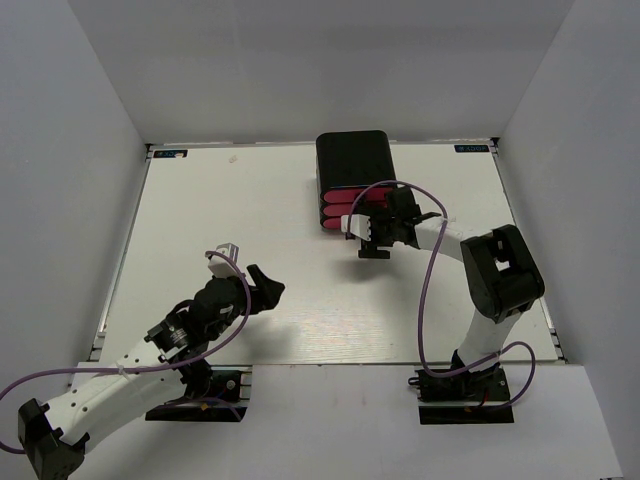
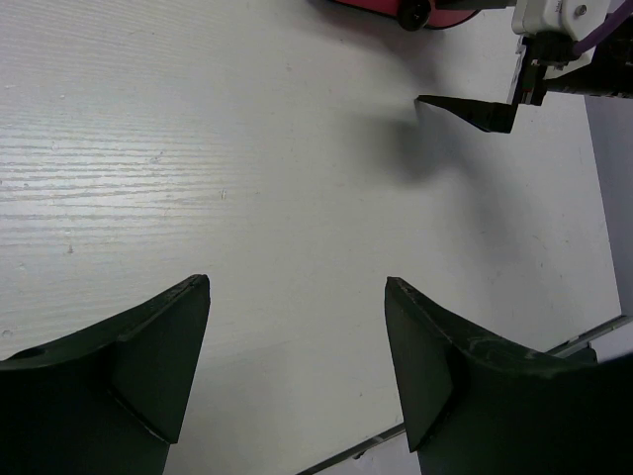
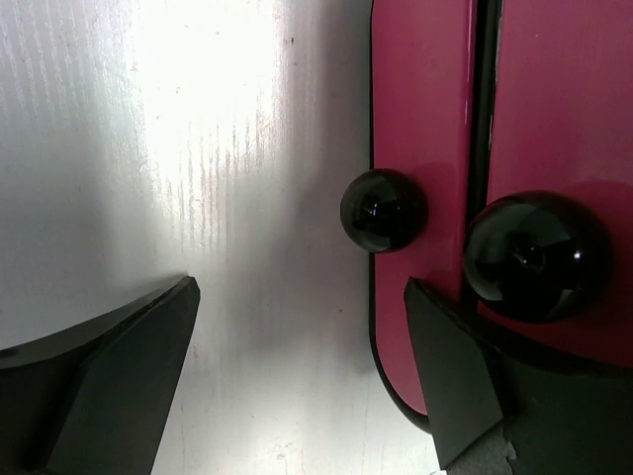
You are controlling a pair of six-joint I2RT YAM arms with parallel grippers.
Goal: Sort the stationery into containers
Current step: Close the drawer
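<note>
The black cabinet point(image 1: 352, 158) stands at the back of the table, its three bright-pink drawers point(image 1: 338, 211) facing forward and shut. My right gripper point(image 1: 374, 243) is open just in front of the drawers. In the right wrist view the gripper point(image 3: 297, 297) is empty; two pink drawer fronts point(image 3: 420, 119) with round black knobs point(image 3: 384, 210) lie just past its right finger point(image 3: 455, 381). My left gripper point(image 1: 268, 290) is open and empty over bare table, also in the left wrist view point(image 2: 297, 287). No sticks or eraser show in any view.
The white table point(image 1: 230, 200) is boxed in by white walls on three sides. The left wrist view shows a finger of the right gripper point(image 2: 473, 111) and the edge of a pink drawer point(image 2: 445, 16) at the top right.
</note>
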